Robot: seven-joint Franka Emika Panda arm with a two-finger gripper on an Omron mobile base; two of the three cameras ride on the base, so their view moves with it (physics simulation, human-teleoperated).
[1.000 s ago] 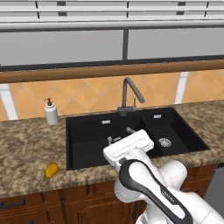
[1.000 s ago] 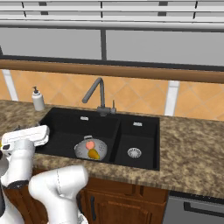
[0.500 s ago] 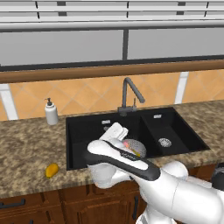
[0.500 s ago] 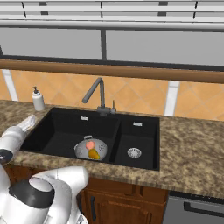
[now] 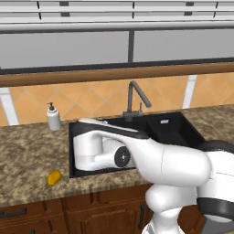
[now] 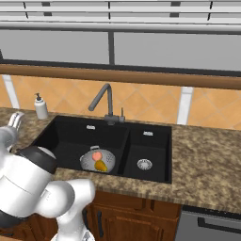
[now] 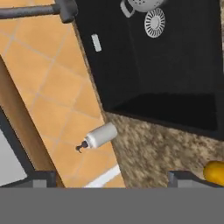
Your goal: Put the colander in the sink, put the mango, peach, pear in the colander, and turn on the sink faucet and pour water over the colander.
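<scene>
Grey colander (image 6: 98,160) sits in the big basin of the black sink (image 6: 61,136) with the peach (image 6: 97,156) and what looks like the pear in it. The mango (image 5: 54,178) is left on the speckled granite counter (image 5: 27,155), left of the sink. End effector (image 7: 111,179) is wide open, empty. Faucet (image 6: 104,101) looks dry. Orange tile backsplash, wood cabinets.

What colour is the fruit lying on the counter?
Orange-yellow: the mango, seen best in the left base view.
</scene>
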